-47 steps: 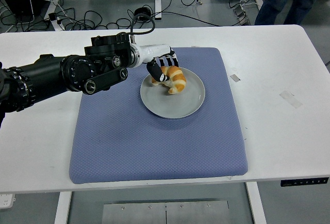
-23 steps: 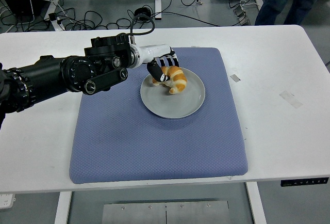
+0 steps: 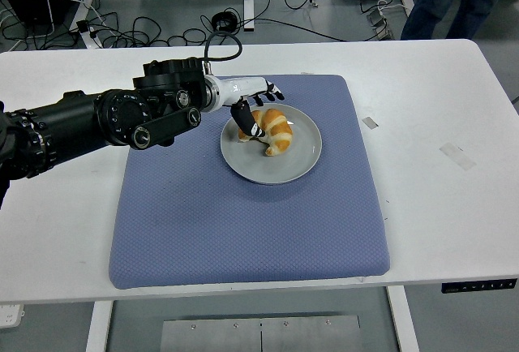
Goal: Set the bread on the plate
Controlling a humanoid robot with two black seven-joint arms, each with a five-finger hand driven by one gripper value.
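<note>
The golden-brown, crescent-shaped bread [image 3: 273, 129] lies on the round grey plate [image 3: 284, 165], in its upper left part, directly under and just beside the fingertips of the left hand [image 3: 253, 107]. That hand, white-backed with black fingers, is spread and relaxed: the fingers fan out above the bread's far side and the thumb hangs down at its left end, touching it or very nearly so, but nothing pinches the bread. The bread's weight appears to sit fully on the plate, so the placing looks done and the hand is probably open to let go without dragging the bread off. The plate sits beneath the hand on a blue quilted fabric mat [image 3: 243, 230], which likely keeps it from sliding, and the mat lies on the white bench [image 3: 454, 206]. The black left arm [image 3: 97, 121] stretches back away from the hand towards the left edge. No right hand shows.
</note>
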